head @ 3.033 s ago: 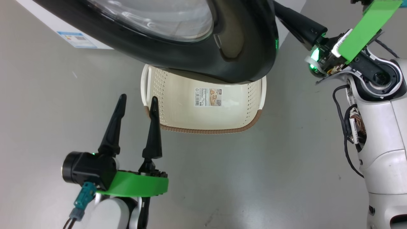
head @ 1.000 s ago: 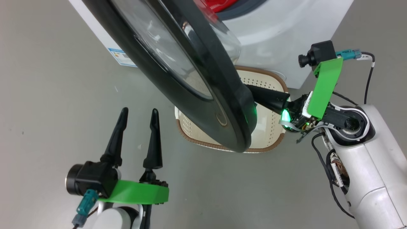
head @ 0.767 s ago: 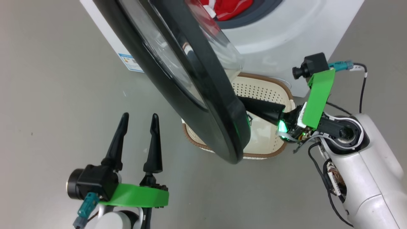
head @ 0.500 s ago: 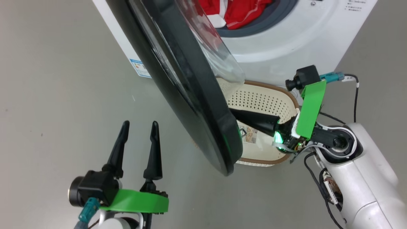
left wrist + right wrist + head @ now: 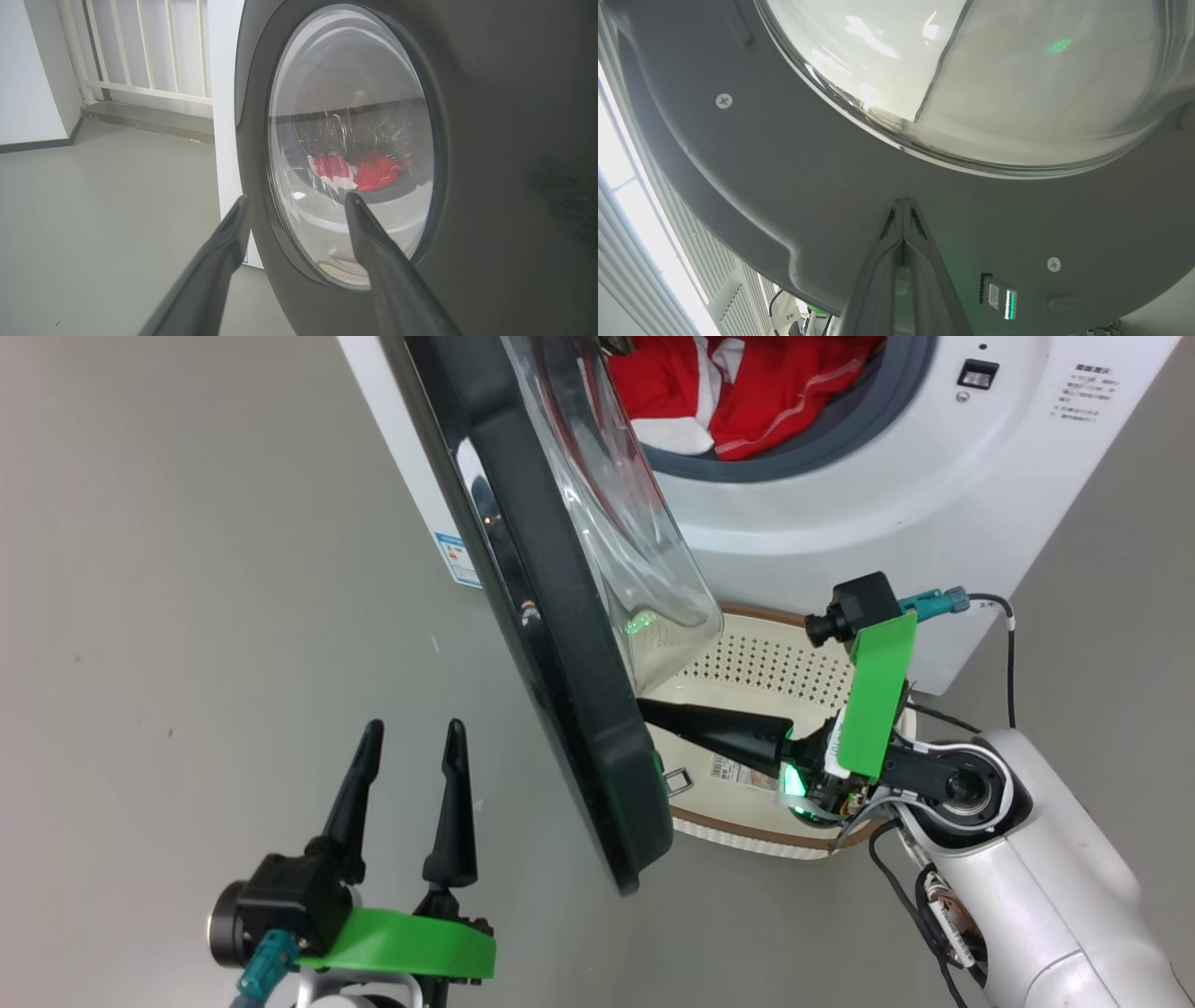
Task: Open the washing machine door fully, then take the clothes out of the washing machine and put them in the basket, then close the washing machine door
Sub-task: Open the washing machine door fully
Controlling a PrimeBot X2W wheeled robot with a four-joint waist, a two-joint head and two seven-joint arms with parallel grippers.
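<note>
Above the grey floor (image 5: pixel 187 569), the washing machine door (image 5: pixel 551 616) — rigid, probably heavy — is best pushed at its inner rim, where the shut right fingers (image 5: pixel 709 730) press; the left fingers (image 5: pixel 455 803) gape empty.

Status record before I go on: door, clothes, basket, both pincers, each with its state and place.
door: washing machine door partly open, edge-on in the head view, standing between the two arms
clothes: red and white clothes inside the washing machine
basket: basket on the floor before the machine; its visible part holds no clothes
left pincer: left pincer open, holding nothing, on the door's outer side
right pincer: right pincer shut, tips at the door's inner face, below the glass
</note>
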